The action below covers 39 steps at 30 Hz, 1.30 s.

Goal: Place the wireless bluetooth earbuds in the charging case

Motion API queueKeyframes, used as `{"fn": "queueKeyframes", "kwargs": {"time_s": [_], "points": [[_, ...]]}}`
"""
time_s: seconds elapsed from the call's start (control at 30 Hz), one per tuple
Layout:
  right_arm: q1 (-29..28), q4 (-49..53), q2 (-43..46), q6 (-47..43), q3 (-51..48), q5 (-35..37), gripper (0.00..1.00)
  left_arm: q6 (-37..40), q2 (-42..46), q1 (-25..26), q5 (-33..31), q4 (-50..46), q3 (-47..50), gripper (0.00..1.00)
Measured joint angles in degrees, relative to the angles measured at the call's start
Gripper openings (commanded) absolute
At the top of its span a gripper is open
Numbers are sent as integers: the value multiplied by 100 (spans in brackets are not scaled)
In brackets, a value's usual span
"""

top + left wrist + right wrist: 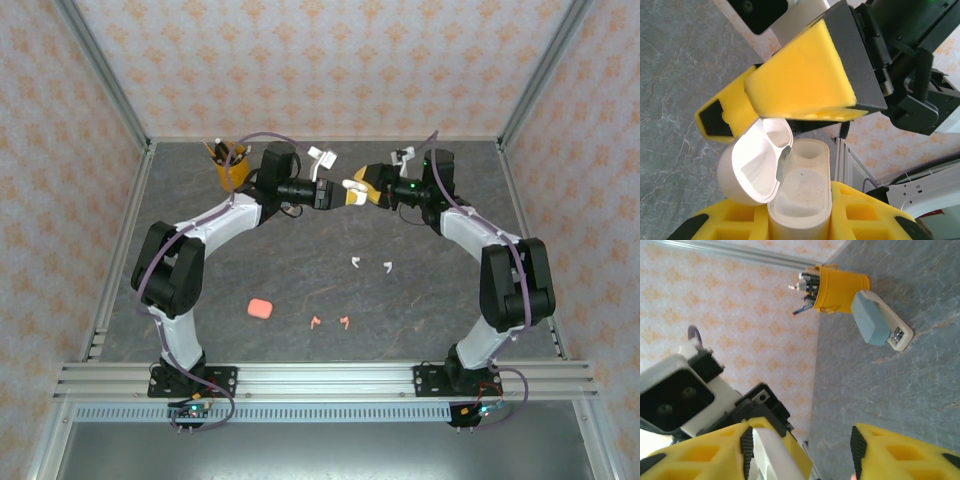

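Four tiny stemmed plastic earbuds (387, 266) lie loose on the grey stone-patterned bench (420, 300), in the lower middle of the overhead view. The white pair (355, 263) lies above the salmon-pink pair (314, 321), and a small salmon-pink pebble-shaped case (260, 308) lies to their left. None is in a case yet.

The glossy white pebble-shaped charging case (801, 200) is held off the bench at the upper centre of the overhead view, where the two arms meet. The left claw (800, 222) is closed on its body, with a yellow pad on either side. Its hinged lid (752, 167) is swung open to the left, and the wells that show look empty. The right claw (800, 445) stands open with a clear gap between its yellow fingers. It grips nothing and sits close above the lid in the left wrist view.

So the opening step looks done, and loading has not begun. Next, I judge, the right claw must back off without knocking the lid and drop to a white earbud. It must then pinch it and lower it stem first into a well while the left claw steadies the case. A yellow pen cup (837, 290) and a grey-blue stapler (875, 320) sit in the upper right of the right wrist view.
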State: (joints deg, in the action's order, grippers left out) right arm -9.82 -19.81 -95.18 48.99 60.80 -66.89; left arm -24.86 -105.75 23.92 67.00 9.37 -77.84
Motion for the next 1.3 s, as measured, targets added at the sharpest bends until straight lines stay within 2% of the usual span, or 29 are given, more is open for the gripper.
{"fn": "queueKeyframes", "kwargs": {"time_s": [0.1,0.27,0.47,0.63,0.9,1.1,1.3], "points": [[166,251,138,-17,9,153,73,146,125,0,-81,-114,28,0],[326,1071,776,-275,31,516,74,490,326,0,-363,-409,109,0],[323,2892,1655,-1147,273,1362,75,979,442,13,-946,-798,295,0],[273,4367,2039,-1801,308,2288,75,1224,608,96,-1628,-826,629,0],[-466,5700,2031,-2293,-81,3755,76,1821,1137,546,-3136,271,1928,0],[-1016,6035,1725,-2332,-160,4607,76,2184,1239,876,-4216,1045,2426,0],[-1471,6074,1231,-2312,-157,5099,74,2295,1364,949,-4999,2149,3139,0]]}}
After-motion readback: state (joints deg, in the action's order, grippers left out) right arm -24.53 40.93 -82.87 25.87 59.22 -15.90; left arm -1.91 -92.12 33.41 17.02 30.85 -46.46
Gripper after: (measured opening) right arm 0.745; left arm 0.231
